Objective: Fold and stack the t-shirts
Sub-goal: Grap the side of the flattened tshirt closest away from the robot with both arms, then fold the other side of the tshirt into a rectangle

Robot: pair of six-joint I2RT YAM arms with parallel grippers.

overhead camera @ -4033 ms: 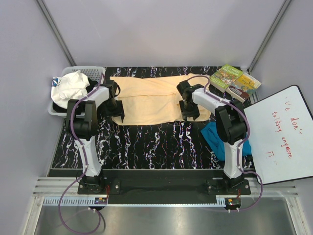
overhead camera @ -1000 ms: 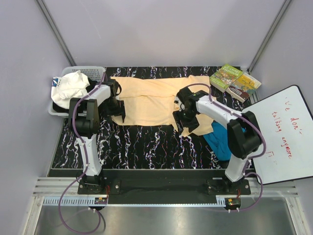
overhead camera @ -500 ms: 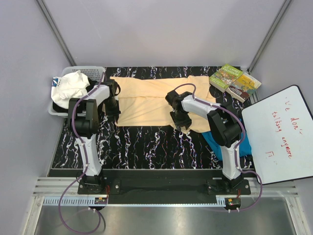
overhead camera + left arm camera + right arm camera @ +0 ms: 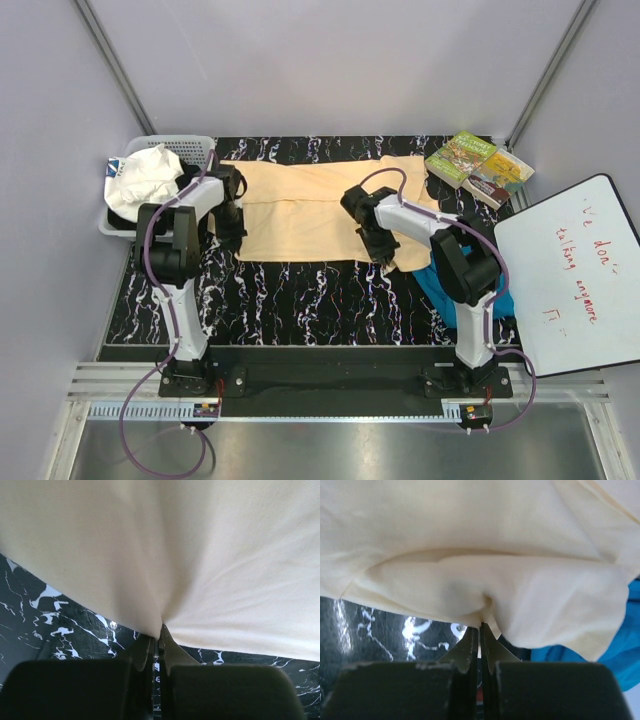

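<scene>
Both arms reach forward over the black marbled table (image 4: pixel 300 290), wrists tipped down at the near hem of the peach-yellow t-shirt (image 4: pixel 310 200), which lies spread across the far half. The left gripper (image 4: pixel 159 639) is pinched tight on the hem's left end. The right gripper (image 4: pixel 481 630) is clamped on bunched hem further right. The teal-blue t-shirt (image 4: pixel 435 287) lies crumpled beside the right arm.
</scene>
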